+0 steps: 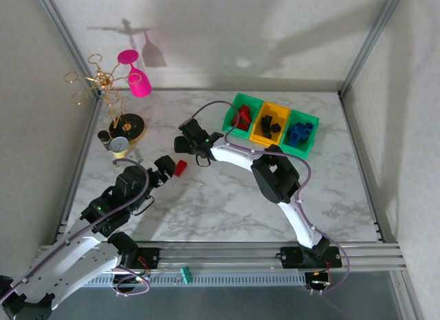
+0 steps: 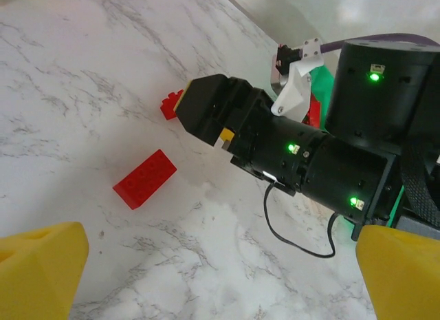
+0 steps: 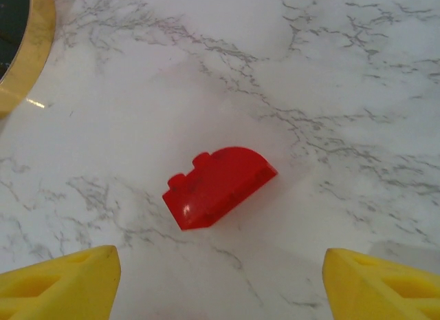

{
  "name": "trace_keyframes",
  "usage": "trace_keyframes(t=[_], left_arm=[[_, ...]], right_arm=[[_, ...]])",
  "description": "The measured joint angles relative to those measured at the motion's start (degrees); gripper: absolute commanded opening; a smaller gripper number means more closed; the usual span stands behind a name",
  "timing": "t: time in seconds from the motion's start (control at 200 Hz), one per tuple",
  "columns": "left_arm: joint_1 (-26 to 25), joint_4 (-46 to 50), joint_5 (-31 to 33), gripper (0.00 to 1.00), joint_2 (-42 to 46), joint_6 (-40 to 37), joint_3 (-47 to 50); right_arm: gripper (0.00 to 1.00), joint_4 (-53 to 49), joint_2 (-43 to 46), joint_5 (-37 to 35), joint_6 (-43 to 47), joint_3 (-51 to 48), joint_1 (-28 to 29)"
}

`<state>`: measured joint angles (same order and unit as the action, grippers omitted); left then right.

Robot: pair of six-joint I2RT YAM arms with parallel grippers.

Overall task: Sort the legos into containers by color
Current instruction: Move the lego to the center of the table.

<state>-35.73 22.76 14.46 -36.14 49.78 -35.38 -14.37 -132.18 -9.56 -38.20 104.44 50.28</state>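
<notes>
- Where the overhead camera looks down: a white, grey-veined marble table (image 1: pixel 227 203), pale walls, aluminium frame posts.
- The containers (image 1: pixel 256 100) stand far right. Red legos (image 1: pixel 242 117) sit in the left green bin, black legos (image 1: pixel 269 124) in the yellow, blue legos (image 1: pixel 299 132) in the right green.
- An oblong red brick (image 1: pixel 180 168) lies loose left of centre, just beside the left gripper (image 1: pixel 165 170). The right gripper (image 1: pixel 184 142) is just beyond.
- A gold rack (image 1: pixel 103 82), a pink glass (image 1: pixel 137 78) and a round tin (image 1: pixel 118 146) are far left.
- Left wrist: the left gripper (image 2: pixel 220 282) has its yellow fingers (image 2: pixel 41 272) apart and empty. The oblong red brick (image 2: pixel 144 179) lies flat, its long axis running near-left to far-right. A curved red brick (image 2: pixel 170 105) is partly hidden behind the right gripper (image 2: pixel 199 110).
- Right wrist: the right gripper (image 3: pixel 220 285) is spread wide and empty. The curved red brick (image 3: pixel 218 186) lies on the marble beyond the fingertips, its long axis running near-left to far-right.
</notes>
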Motion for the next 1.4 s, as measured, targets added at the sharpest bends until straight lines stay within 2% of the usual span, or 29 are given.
trace_keyframes(t=[0.355,0.501,0.646,0.871,1.061,1.402], left_arm=[[0.00,0.35,1.81,1.00,-0.02,-0.07,0.00],[0.26,0.28,2.05,1.00,-0.28,-0.07,0.00],[0.26,0.28,2.08,1.00,-0.83,-0.07,0.00],[0.31,0.24,2.08,1.00,-2.10,-0.09,0.00],[0.31,-0.42,1.88,1.00,-2.47,-0.04,0.00],[0.31,-0.66,1.88,1.00,-2.69,-0.04,0.00]], right_arm=[[0.78,-4.70,-7.50,-0.94,-3.82,9.42,-1.14],[0.76,-7.21,-9.90,-1.68,-4.70,14.08,-1.40],[0.71,-8.46,-10.29,-2.78,-4.85,14.56,-1.73],[0.62,-6.51,-3.74,-6.08,-4.00,4.13,-1.88],[0.61,-6.62,4.44,-8.92,-2.23,-7.06,-2.71],[0.77,-5.66,6.12,-6.08,0.96,-8.48,-3.17]])
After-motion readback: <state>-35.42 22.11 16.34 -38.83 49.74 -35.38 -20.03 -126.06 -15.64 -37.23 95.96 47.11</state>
